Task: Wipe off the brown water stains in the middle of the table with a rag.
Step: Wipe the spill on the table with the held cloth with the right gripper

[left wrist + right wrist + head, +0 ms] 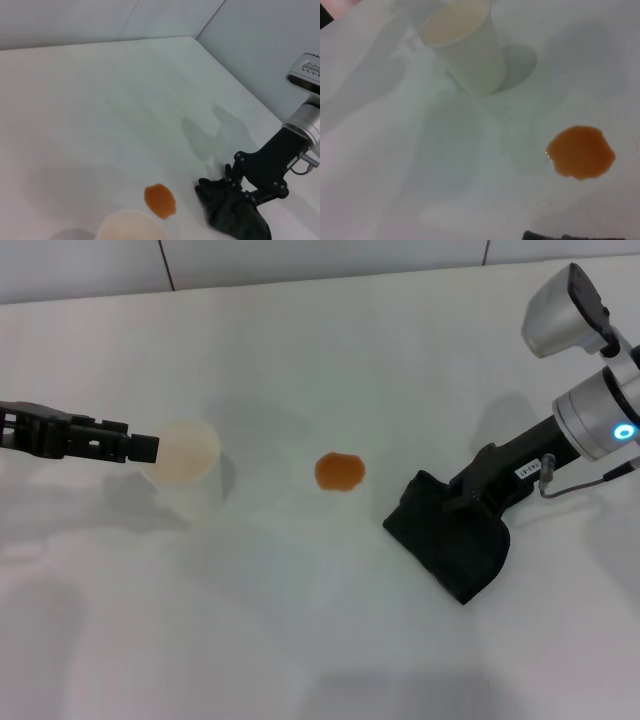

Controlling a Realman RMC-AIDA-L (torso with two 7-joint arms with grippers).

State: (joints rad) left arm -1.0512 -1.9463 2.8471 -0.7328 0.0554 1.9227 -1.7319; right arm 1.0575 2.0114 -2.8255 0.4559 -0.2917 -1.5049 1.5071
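Rag [450, 540] lying black and limp on table [300, 640], near stain [340, 471], pinched at its upper edge by right gripper [462, 502]. Left gripper [140, 447] hovering at paper cup [182, 452], finger state unclear. Left wrist: soft cloth bunching, needing downward pressing. Right wrist: stain lying between cup and rag.

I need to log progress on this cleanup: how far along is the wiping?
Done: the right gripper is down on the black rag, which lies on the table beside the stain. In hand: bringing the rag to the spot. Left: all the wiping, since the brown stain is whole and apart from the rag. The left gripper hangs over the paper cup.
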